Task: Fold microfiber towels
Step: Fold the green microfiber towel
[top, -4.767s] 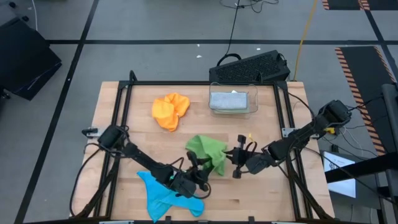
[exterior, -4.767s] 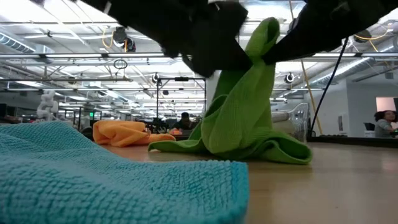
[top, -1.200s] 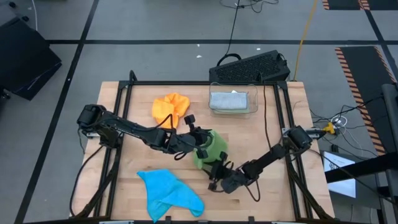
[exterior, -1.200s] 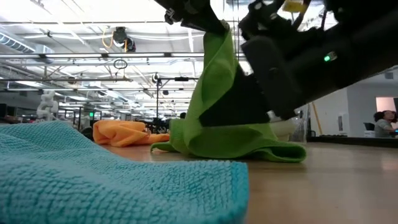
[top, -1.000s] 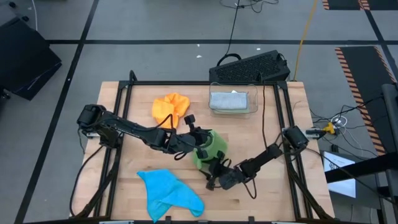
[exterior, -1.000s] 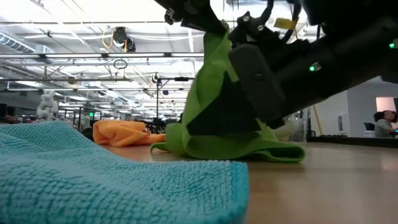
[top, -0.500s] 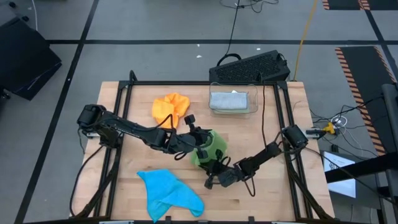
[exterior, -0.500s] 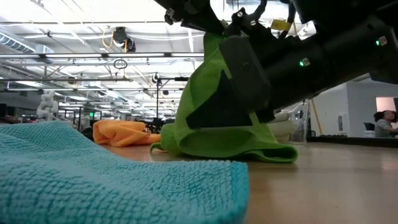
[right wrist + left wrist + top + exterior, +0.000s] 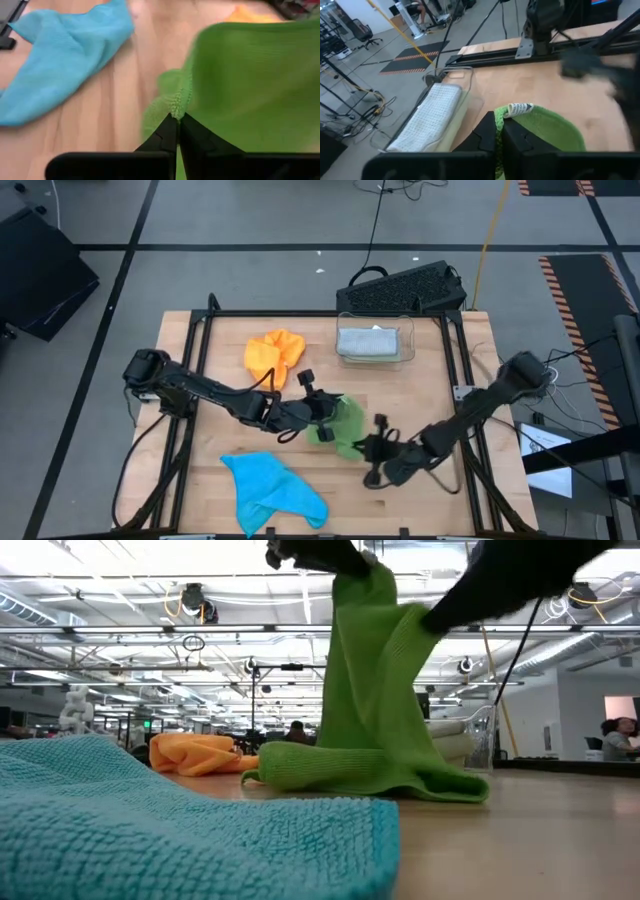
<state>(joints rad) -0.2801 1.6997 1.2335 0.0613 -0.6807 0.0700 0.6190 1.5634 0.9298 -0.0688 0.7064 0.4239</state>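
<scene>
Kid: Towels everywhere! Where is the bright green towel (image 9: 343,423)?

Helper: It is near the middle of the high view, a bit below centre. Both arms have it. The left gripper (image 9: 322,412) is squeezed tight on one edge, close to the little white tag (image 9: 519,109). The right gripper (image 9: 371,448) is squeezed tight on another edge, just to the lower right.

Kid: Is the towel flat?

Helper: No. In the low view it (image 9: 372,700) stands up tall, pulled up at the top of the frame, and its bottom part rests in a fold on the wooden table (image 9: 520,840).

Kid: What about the other towels?

Helper: The blue towel (image 9: 270,490) lies crumpled at the lower left of the high view. The orange towel (image 9: 274,357) is bunched up at the upper left of the table. A grey towel (image 9: 374,341) sits inside the clear plastic bin (image 9: 410,348) at the upper middle. They are well apart from each other.

Kid: What is behind the bin?

Helper: A black case with a handle, just past the table's top edge.
</scene>
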